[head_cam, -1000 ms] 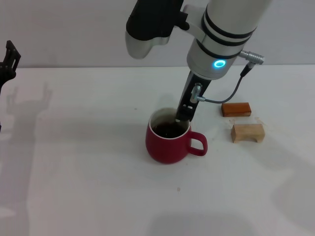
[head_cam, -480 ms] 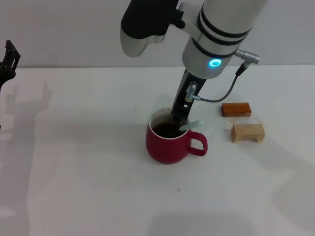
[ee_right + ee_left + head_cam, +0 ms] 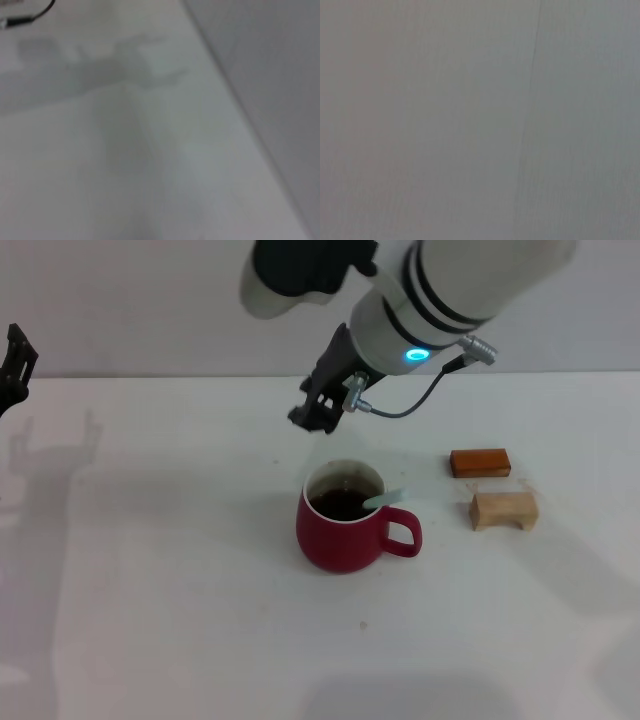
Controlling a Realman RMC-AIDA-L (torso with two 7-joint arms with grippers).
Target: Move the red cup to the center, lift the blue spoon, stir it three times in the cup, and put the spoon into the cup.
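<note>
The red cup (image 3: 343,527) stands upright near the middle of the white table, its handle towards the blocks, with dark liquid inside. The blue spoon (image 3: 386,499) rests in the cup; its pale blue handle leans on the rim above the cup handle, and its bowl is hidden in the liquid. My right gripper (image 3: 314,420) hangs empty and open above the table, behind the cup and slightly to its left, apart from it. My left gripper (image 3: 14,362) is parked at the far left edge of the head view. Neither wrist view shows the cup or spoon.
A small orange-brown block (image 3: 480,462) and a pale wooden block (image 3: 504,510) lie to the right of the cup. The right arm's cable (image 3: 420,400) hangs above the table behind the cup. The white table (image 3: 180,600) stretches to the left and front.
The right gripper let go of the spoon, which now leans in the cup, then rose and moved back and to the left, away from the cup. The left arm has not moved.
</note>
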